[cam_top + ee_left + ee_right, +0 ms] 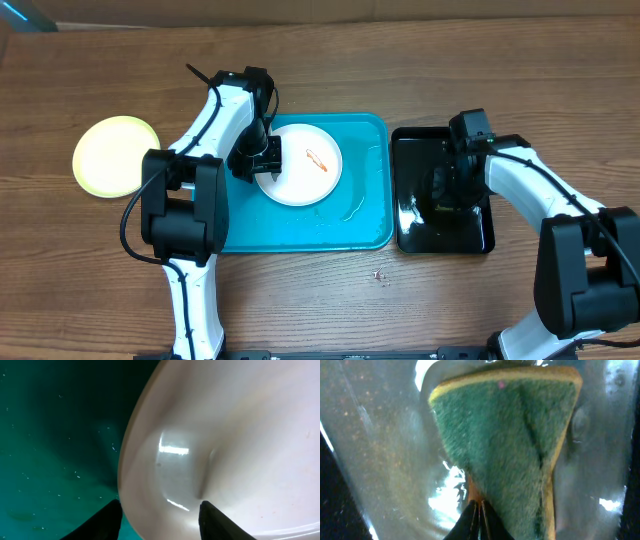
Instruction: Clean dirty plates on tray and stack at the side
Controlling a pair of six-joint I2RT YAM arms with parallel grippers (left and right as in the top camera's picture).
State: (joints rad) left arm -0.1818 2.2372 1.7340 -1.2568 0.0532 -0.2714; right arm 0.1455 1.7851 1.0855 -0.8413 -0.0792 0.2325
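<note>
A white plate point(300, 165) with an orange smear point(317, 159) lies on the teal tray point(300, 235). My left gripper point(262, 160) is at the plate's left rim. In the left wrist view its dark fingers point(215, 522) stand apart on either side of the plate's point(225, 435) edge, over the tray point(50, 435), and the gripper point(160, 520) is open. A pale yellow-green plate point(115, 155) rests on the table at the far left. My right gripper point(445, 190) is down in the black tray point(415, 235), shut point(479, 507) and empty beside the long edge of a green sponge point(505, 435).
The black tray point(380, 450) looks wet and glossy and sits right next to the teal tray. A streak of water point(355, 205) lies on the teal tray's right side. A small speck point(378, 275) lies on the wood table in front of the trays.
</note>
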